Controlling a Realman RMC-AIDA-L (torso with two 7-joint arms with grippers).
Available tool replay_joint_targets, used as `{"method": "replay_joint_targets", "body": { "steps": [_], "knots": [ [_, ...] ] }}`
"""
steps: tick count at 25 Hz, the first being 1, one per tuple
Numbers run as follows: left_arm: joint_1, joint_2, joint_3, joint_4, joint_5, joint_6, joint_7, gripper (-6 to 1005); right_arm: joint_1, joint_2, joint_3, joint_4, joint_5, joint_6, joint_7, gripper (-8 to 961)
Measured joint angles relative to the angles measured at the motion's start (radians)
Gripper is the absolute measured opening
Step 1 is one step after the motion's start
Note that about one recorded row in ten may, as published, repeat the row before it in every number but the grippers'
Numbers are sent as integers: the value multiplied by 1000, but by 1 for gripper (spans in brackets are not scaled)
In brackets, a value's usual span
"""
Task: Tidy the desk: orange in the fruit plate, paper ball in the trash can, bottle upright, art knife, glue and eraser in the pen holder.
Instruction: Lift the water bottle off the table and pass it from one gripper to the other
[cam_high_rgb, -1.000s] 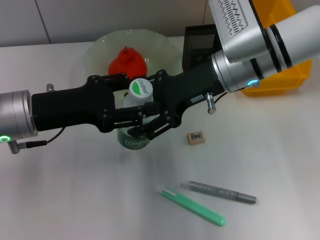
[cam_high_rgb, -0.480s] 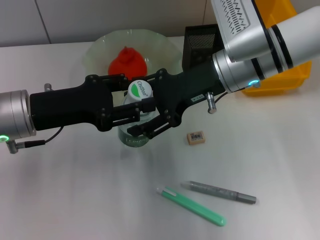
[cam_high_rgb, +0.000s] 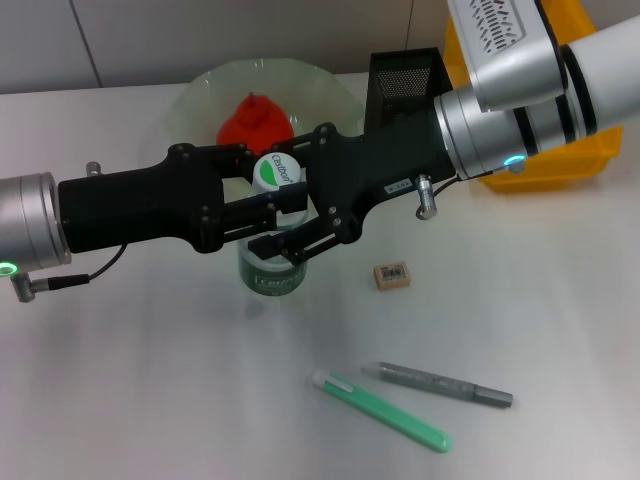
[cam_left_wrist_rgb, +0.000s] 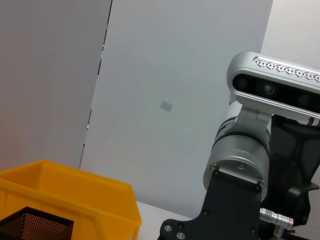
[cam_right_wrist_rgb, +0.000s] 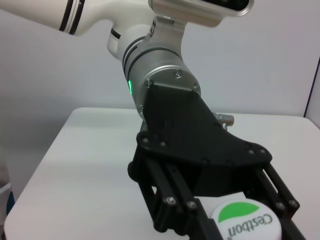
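Observation:
The bottle (cam_high_rgb: 270, 275) stands upright on the table, its white cap (cam_high_rgb: 277, 172) with a green logo on top. My left gripper (cam_high_rgb: 268, 190) reaches in from the left and is shut on the bottle's neck. In the right wrist view the cap (cam_right_wrist_rgb: 245, 225) sits between the left gripper's fingers (cam_right_wrist_rgb: 172, 200). My right gripper (cam_high_rgb: 298, 200) comes in from the right, open, its jaws straddling the bottle. The orange (cam_high_rgb: 255, 120) lies in the fruit plate (cam_high_rgb: 200, 95). The eraser (cam_high_rgb: 391, 275), the green art knife (cam_high_rgb: 385, 412) and the grey glue (cam_high_rgb: 440, 384) lie on the table. The paper ball is out of view.
The black mesh pen holder (cam_high_rgb: 405, 80) stands behind the right arm, with a yellow bin (cam_high_rgb: 545, 165) to its right. Both show in the left wrist view: the bin (cam_left_wrist_rgb: 75, 195) and the holder (cam_left_wrist_rgb: 35, 225). Both arms cross the table's middle.
The bottle has been brought more upright, and its cap has moved slightly up and left. The right arm has drawn back a little to the right.

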Motion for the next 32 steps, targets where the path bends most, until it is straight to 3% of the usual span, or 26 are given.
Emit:
{"method": "replay_joint_targets", "body": {
  "steps": [32],
  "knots": [
    [-10, 3, 3, 15, 5, -22, -24, 478, -67, 2, -11, -84, 42, -3, 115, 767]
  ]
}}
